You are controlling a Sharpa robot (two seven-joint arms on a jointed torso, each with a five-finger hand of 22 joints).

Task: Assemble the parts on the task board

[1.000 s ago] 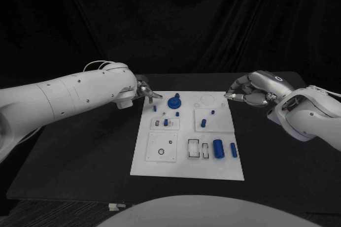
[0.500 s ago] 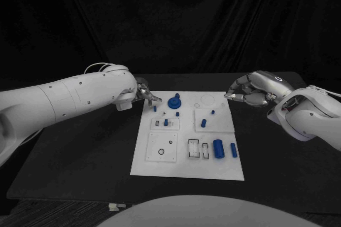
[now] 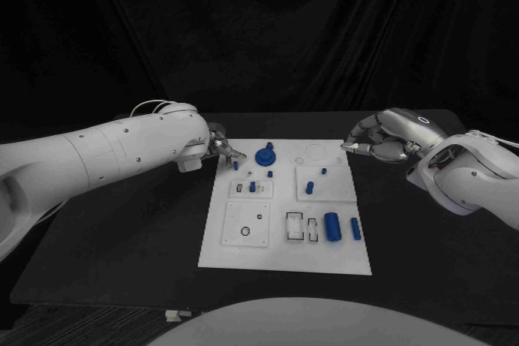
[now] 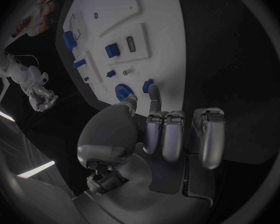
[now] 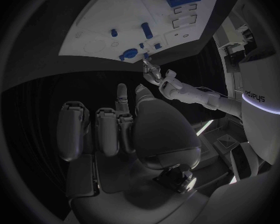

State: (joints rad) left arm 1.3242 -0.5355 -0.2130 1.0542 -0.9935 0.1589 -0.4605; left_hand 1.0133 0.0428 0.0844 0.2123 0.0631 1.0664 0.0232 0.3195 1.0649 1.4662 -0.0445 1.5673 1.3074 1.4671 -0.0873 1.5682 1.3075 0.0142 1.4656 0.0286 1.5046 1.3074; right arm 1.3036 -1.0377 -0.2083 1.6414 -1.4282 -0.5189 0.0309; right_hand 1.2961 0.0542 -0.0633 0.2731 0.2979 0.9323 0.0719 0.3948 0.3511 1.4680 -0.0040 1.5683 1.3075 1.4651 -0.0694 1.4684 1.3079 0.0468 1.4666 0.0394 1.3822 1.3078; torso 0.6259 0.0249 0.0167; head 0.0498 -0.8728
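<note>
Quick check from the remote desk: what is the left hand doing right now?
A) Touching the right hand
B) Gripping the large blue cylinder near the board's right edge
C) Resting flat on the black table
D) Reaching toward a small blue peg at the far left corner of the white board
D: the left hand reaches toward a small blue peg at the far left corner of the white task board, beside the round blue knob.
</note>
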